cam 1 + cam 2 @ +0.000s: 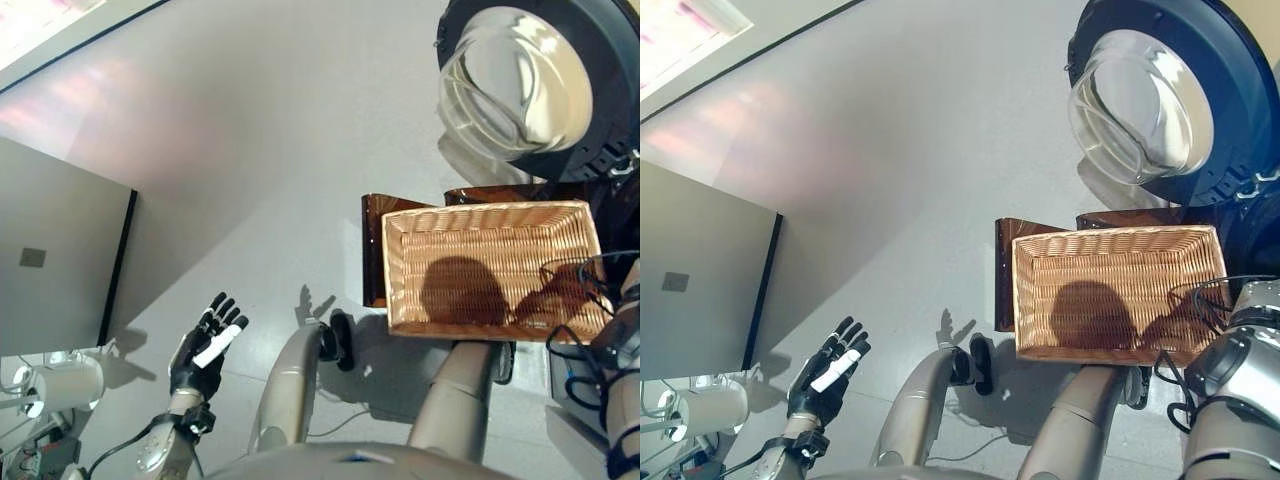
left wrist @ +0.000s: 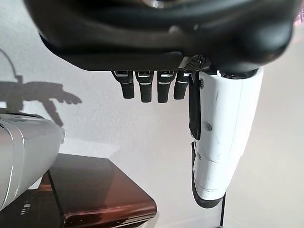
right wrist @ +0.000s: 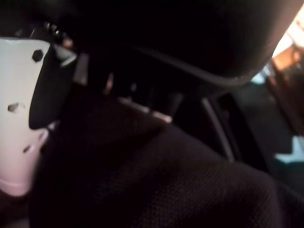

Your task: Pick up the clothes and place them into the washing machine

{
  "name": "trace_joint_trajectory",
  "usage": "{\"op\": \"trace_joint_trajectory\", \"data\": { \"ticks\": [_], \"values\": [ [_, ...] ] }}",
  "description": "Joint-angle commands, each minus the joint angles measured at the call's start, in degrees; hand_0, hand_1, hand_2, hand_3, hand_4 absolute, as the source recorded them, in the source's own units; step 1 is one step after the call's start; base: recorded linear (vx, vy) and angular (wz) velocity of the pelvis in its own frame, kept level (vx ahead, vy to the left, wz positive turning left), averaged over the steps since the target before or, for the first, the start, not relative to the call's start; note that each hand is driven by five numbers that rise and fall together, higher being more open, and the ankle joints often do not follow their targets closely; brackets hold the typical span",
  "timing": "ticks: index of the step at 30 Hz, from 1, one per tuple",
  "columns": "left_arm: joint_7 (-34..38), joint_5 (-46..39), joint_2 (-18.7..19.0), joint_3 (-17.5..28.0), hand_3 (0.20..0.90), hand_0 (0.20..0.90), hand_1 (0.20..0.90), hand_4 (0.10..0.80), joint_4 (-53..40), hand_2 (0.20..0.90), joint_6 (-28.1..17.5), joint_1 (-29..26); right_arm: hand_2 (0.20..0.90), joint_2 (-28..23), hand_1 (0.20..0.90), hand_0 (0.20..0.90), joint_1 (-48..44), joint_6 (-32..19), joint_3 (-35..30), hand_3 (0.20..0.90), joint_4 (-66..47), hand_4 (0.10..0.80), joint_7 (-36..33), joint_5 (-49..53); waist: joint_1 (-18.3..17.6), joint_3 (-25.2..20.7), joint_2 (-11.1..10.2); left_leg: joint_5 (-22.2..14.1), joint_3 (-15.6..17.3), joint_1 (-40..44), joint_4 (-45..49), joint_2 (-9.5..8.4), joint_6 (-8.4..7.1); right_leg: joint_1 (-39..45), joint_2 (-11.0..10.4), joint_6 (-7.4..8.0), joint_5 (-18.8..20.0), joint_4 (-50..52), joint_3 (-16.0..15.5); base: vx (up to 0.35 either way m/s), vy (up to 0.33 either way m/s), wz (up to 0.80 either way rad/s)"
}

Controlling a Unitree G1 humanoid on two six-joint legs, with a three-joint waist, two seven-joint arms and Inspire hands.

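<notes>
No writing can be read anywhere. Nearest, the left hand point(image 1: 205, 350) hovers over bare floor point(image 1: 260, 180), fingers straight and spread, holding nothing. The right hand point(image 3: 28, 118) shows only in its wrist view, pressed against dark cloth point(image 3: 156, 180); its finger posture cannot be told. Further off, the wicker basket point(image 1: 395, 270) sits on a brown stand point(image 1: 372, 240), with no clothes showing inside it. Beyond it, the washing machine's door point(image 1: 520, 80) stands swung open.

Basket point(image 1: 490, 265) on stand point(image 1: 372, 250); washer door point(image 1: 520, 80) behind; cabinet point(image 1: 55, 260) far left.
</notes>
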Motion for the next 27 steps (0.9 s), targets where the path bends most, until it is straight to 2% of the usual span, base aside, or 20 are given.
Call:
{"op": "trace_joint_trajectory", "data": {
  "ticks": [1, 3, 4, 5, 8, 9, 11, 12, 14, 20, 21, 22, 23, 24, 26, 27],
  "values": [
    [1.3, -1.9, 2.9, 5.1, 0.900, 0.900, 0.900, 0.800, -3.3, 0.900, -5.1, 1.0, 0.200, -5.5, 0.200, 0.200, 1.9, -6.2, 3.7, 0.200, -4.5, 0.300, 0.8, -6.1, -1.6, -0.6, 0.6, 4.6, -6.3, -0.4, -3.2, 3.15, -5.66, -1.3, 2.4, -5.13, -3.7, 7.1, -1.5, 0.012, -0.045, 0.00],
    [1.1, -2.3, 2.8, 5.0, 0.900, 0.900, 0.900, 0.800, -3.1, 0.900, -5.0, 1.7, 0.200, -5.4, 0.200, 0.200, 1.7, -6.4, 3.7, 0.200, -5.2, 0.300, 0.6, -6.5, -1.7, -0.9, 0.3, 3.0, -6.4, 0.0, -2.5, 3.26, -6.08, -1.0, 2.3, -5.39, -6.0, 8.8, -1.5, 0.029, -0.059, 0.04],
    [1.0, -2.2, 2.8, 4.8, 0.900, 0.900, 0.900, 0.800, -3.2, 0.900, -4.9, 2.0, 0.200, -5.6, 0.200, 0.200, 1.7, -6.2, 3.8, 0.200, -5.2, 0.300, 0.4, -6.7, -1.8, -0.6, 0.3, 4.1, -6.5, -0.3, -2.7, 3.27, -6.07, -1.4, 2.5, -5.55, -5.1, 8.7, -1.4, 0.028, -0.038, 0.07],
    [0.8, -2.0, 2.9, 4.6, 0.900, 0.900, 0.900, 0.800, -3.1, 0.900, -4.7, 2.2, 0.200, -5.9, 0.200, 0.200, 1.5, -5.9, 3.9, 0.200, -4.8, 0.300, 0.4, -6.7, -1.5, -1.1, 0.3, 3.0, -6.5, 0.3, -2.5, 3.49, -6.23, -1.1, 2.3, -5.50, -6.4, 9.4, -1.6, 0.023, -0.026, 0.04],
    [0.7, -2.1, 2.9, 4.8, 0.900, 0.900, 0.900, 0.800, -3.1, 0.900, -4.5, 2.8, 0.200, -6.0, 0.200, 0.200, 1.0, -6.2, 4.7, 0.200, -4.8, 0.300, 0.2, -7.0, -1.2, -1.3, 0.4, 3.1, -6.5, 0.3, -2.4, 3.72, -6.32, -1.5, 2.7, -5.76, -6.9, 10.1, -1.4, 0.007, -0.015, 0.00],
    [0.8, -2.2, 2.8, 4.7, 0.900, 0.900, 0.900, 0.800, -3.0, 0.900, -4.6, 2.9, 0.200, -5.8, 0.200, 0.200, 1.6, -6.4, 4.5, 0.200, -5.2, 0.300, 0.0, -7.2, -1.4, -1.0, 0.5, 4.3, -6.7, -0.1, -2.8, 3.71, -6.25, -1.9, 3.1, -5.96, -6.1, 10.1, -1.3, 0.028, -0.040, 0.03],
    [0.7, -2.3, 3.0, 4.6, 0.900, 0.900, 0.900, 0.800, -3.1, 0.900, -4.6, 2.9, 0.200, -6.0, 0.200, 0.200, 1.6, -6.4, 4.3, 0.200, -5.2, 0.300, -0.3, -7.7, -1.3, -1.4, 0.4, 3.1, -6.7, 0.3, -2.3, 3.86, -6.47, -1.6, 2.9, -6.06, -7.8, 11.1, -1.4, 0.019, -0.035, 0.00],
    [0.7, -2.3, 3.0, 4.6, 0.900, 0.900, 0.900, 0.800, -3.0, 0.900, -4.6, 3.0, 0.200, -6.2, 0.200, 0.200, 1.6, -6.2, 4.4, 0.200, -5.3, 0.300, -0.4, -7.9, -1.4, -1.1, 0.4, 4.2, -6.8, -0.2, -2.6, 3.86, -6.43, -2.1, 3.2, -6.18, -6.8, 10.9, -1.3, 0.010, -0.025, -0.06],
    [0.7, -2.4, 2.8, 4.4, 0.900, 0.900, 0.900, 0.800, -3.1, 0.900, -4.6, 3.2, 0.200, -6.2, 0.200, 0.200, 1.5, -6.3, 4.6, 0.200, -5.5, 0.300, -0.7, -8.4, -1.3, -1.4, 0.4, 3.1, -6.9, 0.1, -2.3, 4.01, -6.58, -2.1, 3.2, -6.23, -8.1, 11.7, -1.3, 0.041, -0.024, -0.01],
    [1.0, -2.4, 3.0, 4.2, 0.900, 0.900, 0.900, 0.800, -3.3, 0.900, -4.9, 3.2, 0.200, -5.6, 0.200, 0.200, 2.0, -6.8, 4.6, 0.200, -4.9, 0.300, -1.5, -8.9, -1.3, -1.5, 0.4, 3.1, -6.7, -0.3, -2.0, 4.16, -6.60, -2.2, 3.4, -6.32, -8.3, 11.9, -1.5, -0.010, -0.004, 0.01],
    [1.1, -2.4, 3.1, 4.3, 0.900, 0.900, 0.900, 0.800, -3.4, 0.900, -5.0, 3.3, 0.200, -5.4, 0.200, 0.200, 2.3, -6.8, 4.5, 0.200, -4.9, 0.300, -1.5, -8.9, -1.5, -1.2, 0.3, 4.2, -6.7, -0.8, -2.2, 4.18, -6.51, -2.7, 3.6, -6.42, -7.2, 11.7, -1.4, 0.000, 0.000, 0.00],
    [1.2, -2.3, 3.1, 4.6, 0.900, 0.900, 0.900, 0.800, -3.3, 0.900, -5.0, 3.2, 0.200, -5.1, 0.200, 0.200, 2.5, -6.7, 4.6, 0.200, -4.7, 0.300, -1.5, -9.1, -1.3, -1.5, 0.3, 3.3, -6.7, -0.5, -1.9, 4.24, -6.59, -2.4, 3.5, -6.37, -8.0, 12.1, -1.5, 0.000, 0.000, 0.00],
    [1.3, -2.2, 3.2, 4.8, 0.900, 0.900, 0.900, 0.800, -3.1, 0.900, -5.1, 3.1, 0.293, -5.2, 0.293, 0.293, 2.7, -6.0, 4.9, 0.293, -4.2, 0.367, -1.6, -9.7, -1.3, -1.7, 0.1, 3.0, -6.7, -0.5, -1.8, 4.32, -6.61, -2.4, 3.6, -6.38, -8.3, 12.2, -1.6, 0.000, 0.000, 0.00],
    [1.5, -2.1, 3.3, 5.1, 0.900, 0.900, 0.900, 0.800, -3.0, 0.900, -5.3, 3.2, 0.900, -5.2, 0.900, 0.900, 2.8, -5.6, 5.3, 0.900, -3.5, 0.800, -1.6, -10.1, -1.3, -1.5, 0.1, 4.1, -6.7, -0.9, -2.1, 4.33, -6.49, -2.9, 3.7, -6.51, -7.1, 11.8, -1.5, 0.000, 0.000, 0.00],
    [1.7, -1.9, 3.0, 5.4, 0.900, 0.900, 0.900, 0.800, -2.6, 0.900, -5.3, 3.1, 0.900, -4.7, 0.900, 0.900, 2.8, -5.6, 5.5, 0.900, -3.5, 0.800, -1.0, -9.7, -1.2, -1.8, -0.2, 2.9, -6.5, -0.6, -1.8, 4.55, -6.58, -2.7, 3.6, -6.44, -8.1, 12.2, -1.6, 0.000, 0.000, 0.00],
    [1.8, -1.9, 2.9, 5.6, 0.900, 0.900, 0.900, 0.800, -2.5, 0.900, -5.3, 3.0, 0.900, -4.3, 0.900, 0.900, 3.1, -5.2, 5.5, 0.900, -3.6, 0.800, -0.4, -9.7, -1.3, -1.6, -0.2, 4.1, -6.6, -1.0, -2.2, 4.55, -6.45, -3.2, 3.8, -6.49, -6.8, 11.6, -1.5, -0.063, 0.008, -0.03]
  ]
}}
